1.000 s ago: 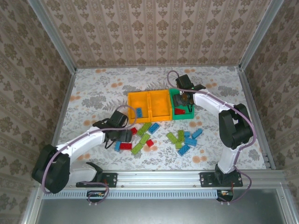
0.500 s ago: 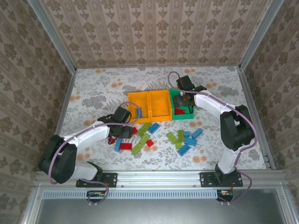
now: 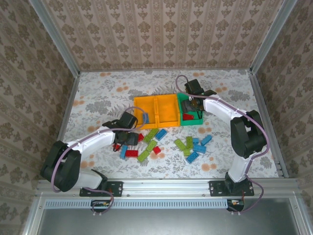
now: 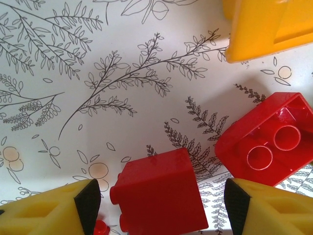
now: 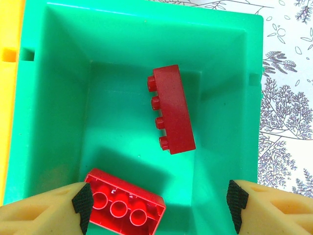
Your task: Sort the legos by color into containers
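Loose legos [image 3: 188,143] lie scattered on the floral-printed table [image 3: 98,105], wallpapered walls [image 3: 161,34] around, near the orange bins [image 3: 166,108]. The left gripper [image 4: 159,208] stands partly open astride a red brick [image 4: 156,186]. The right gripper [image 5: 159,208] gapes empty above the green bin [image 5: 58,58] holding two red bricks [image 5: 172,110].

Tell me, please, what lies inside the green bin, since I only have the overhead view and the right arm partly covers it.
Observer: The green bin holds a sideways red brick and an upside-down red brick.
Operator: Are the right fingers holding anything?
Observer: No, the right fingers are spread open above the bin, with nothing between them.
Operator: And the left fingers?
Observer: The left fingers are open, straddling a loose red brick on the table, not gripping it.
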Robot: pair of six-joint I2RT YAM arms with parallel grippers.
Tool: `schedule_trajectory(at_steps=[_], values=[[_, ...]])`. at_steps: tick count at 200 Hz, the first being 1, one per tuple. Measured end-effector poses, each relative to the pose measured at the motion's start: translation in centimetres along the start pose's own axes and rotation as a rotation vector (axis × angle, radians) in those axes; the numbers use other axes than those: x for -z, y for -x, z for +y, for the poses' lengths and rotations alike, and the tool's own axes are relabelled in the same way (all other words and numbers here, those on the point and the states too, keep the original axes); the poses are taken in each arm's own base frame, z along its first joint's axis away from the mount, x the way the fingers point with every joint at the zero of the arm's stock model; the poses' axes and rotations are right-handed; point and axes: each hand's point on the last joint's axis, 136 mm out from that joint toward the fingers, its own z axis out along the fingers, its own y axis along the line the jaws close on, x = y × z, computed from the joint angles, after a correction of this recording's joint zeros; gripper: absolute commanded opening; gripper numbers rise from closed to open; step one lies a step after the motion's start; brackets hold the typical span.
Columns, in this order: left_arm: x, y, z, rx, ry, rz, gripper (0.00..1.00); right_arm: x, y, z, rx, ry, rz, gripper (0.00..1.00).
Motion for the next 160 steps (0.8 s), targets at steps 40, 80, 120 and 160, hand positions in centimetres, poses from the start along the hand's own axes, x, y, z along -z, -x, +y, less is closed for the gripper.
schedule_trajectory(at_steps=[40,80,120,160], values=[[-0.2,-0.2,0.0,0.009,0.003,0.009,0.64,-0.1,-0.1,0.0,0.003,0.000,-0.001,0.76],[-1.1,-0.8,0.0,0.011,0.014,0.047,0.54,-0.2,-0.1,0.0,0.002,0.000,-0.004,0.77],[-1.1,-0.5,0.0,0.019,0.011,0.036,0.42,0.2,0.1,0.0,0.000,0.002,-0.013,0.77],[-0.9,-0.2,0.0,0.020,0.011,0.027,0.37,0.8,0.3,-0.1,-0.004,0.005,-0.028,0.77]])
